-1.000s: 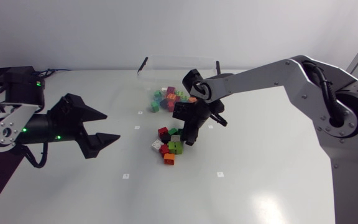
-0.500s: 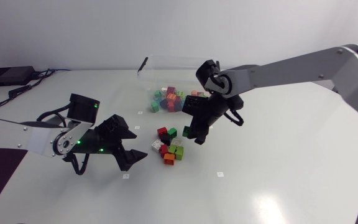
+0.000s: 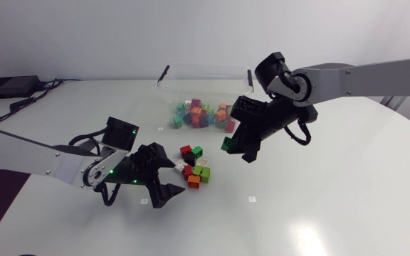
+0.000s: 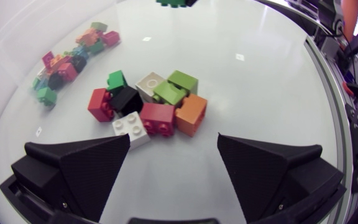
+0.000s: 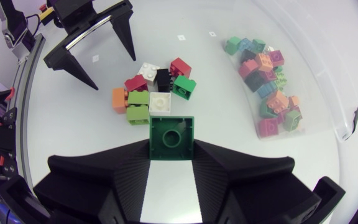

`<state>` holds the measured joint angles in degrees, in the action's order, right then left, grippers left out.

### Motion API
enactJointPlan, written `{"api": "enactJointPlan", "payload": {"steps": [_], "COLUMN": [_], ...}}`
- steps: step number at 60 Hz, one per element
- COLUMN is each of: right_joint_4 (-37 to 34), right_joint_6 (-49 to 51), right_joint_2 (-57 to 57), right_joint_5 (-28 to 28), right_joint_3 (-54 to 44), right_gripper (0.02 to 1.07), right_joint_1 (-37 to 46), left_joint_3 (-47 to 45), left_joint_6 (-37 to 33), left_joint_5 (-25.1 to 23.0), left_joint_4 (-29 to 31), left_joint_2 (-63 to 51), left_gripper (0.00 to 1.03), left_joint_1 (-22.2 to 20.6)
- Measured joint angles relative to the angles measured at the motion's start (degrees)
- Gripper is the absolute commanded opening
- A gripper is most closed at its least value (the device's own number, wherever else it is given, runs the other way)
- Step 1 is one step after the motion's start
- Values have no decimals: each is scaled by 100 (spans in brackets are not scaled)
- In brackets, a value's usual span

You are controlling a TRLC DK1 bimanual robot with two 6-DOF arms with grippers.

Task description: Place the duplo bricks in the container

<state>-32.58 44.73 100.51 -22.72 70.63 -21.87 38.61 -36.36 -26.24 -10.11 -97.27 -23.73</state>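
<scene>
Right end effector (image 3: 238,147) lifted clear of loose brick pile (image 3: 195,168), dark green duplo brick (image 3: 227,144) clamped between fingers, carried off to right of pile. Left end effector (image 3: 166,173) moved up to pile, fingers wide, empty. Drop likely next; several bricks left on desk (image 3: 319,199).

left matte black wedge-fingered tool (image 3: 179,178) sits low with fingers wide apart, right matte black tool (image 3: 235,149) hangs higher clamping a green plastic brick (image 5: 172,135)
</scene>
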Motion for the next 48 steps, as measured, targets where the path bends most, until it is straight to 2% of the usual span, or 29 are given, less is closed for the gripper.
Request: {"api": "enactJointPlan", "payload": {"steps": [7,16,29,48], "right_joint_4": [2,0,0,-4], "right_joint_6": [2,2,2,2], "right_joint_2": [-63,-188,-334,-398], "right_joint_5": [-13,-118,-155,-155], "right_joint_3": [-103,-232,-417,-433], "right_gripper": [34,34,34,34], "right_joint_1": [70,175,323,361], "left_joint_3": [173,601,1255,1397], "left_joint_6": [-750,-1377,-1648,-2116], "left_joint_5": [-61,-92,-76,-101], "left_joint_4": [667,1353,1576,1886], "left_joint_2": [61,-7,-557,-689], "left_gripper": [96,96,96,92], "left_joint_1": [-201,-470,-490,-498]}}
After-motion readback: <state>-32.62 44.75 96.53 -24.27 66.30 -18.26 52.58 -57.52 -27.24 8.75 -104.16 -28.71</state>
